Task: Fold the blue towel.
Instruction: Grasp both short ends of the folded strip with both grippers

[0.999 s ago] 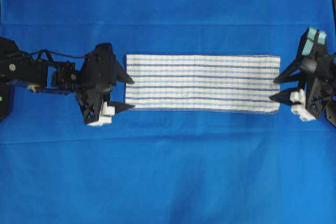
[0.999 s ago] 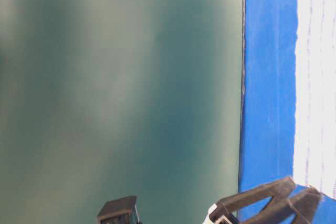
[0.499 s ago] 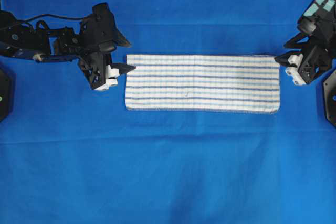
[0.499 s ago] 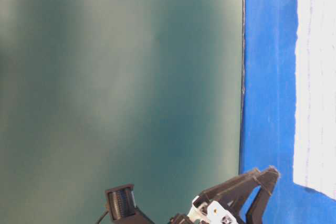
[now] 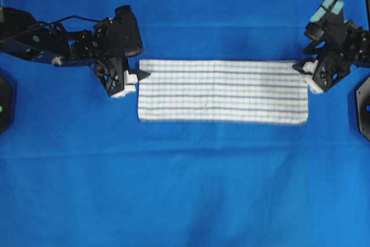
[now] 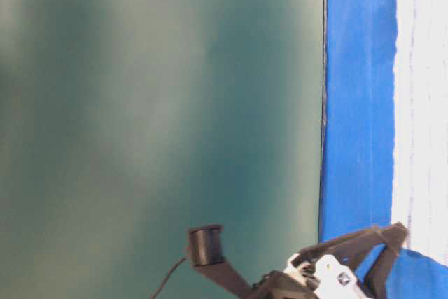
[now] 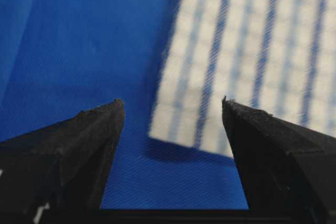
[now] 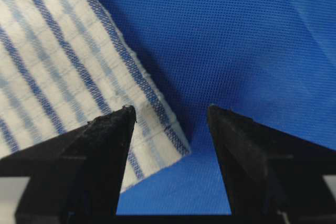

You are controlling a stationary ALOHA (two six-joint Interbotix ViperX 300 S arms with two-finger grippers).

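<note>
Since half a second ago, both grippers have been brought in to the far corners of the blue-striped white towel (image 5: 222, 91), which is laid flat as a long strip across the middle of the blue table cloth (image 5: 185, 189) and has not been shifted. The left gripper (image 5: 139, 76), which was held a little off the towel's short edge, is now set at the far left corner; in the left wrist view that corner is framed between its parted jaws, with nothing clamped. The right gripper (image 5: 305, 69), which was held clear of the cloth, is now placed at the far right corner, and in the right wrist view the corner is likewise seen between spread jaws, not yet pinched. From this it is judged that a two-corner grasp is being prepared, so that the far long edge can be lifted over the near one. One towel, one table cloth and two grippers are counted.
</note>
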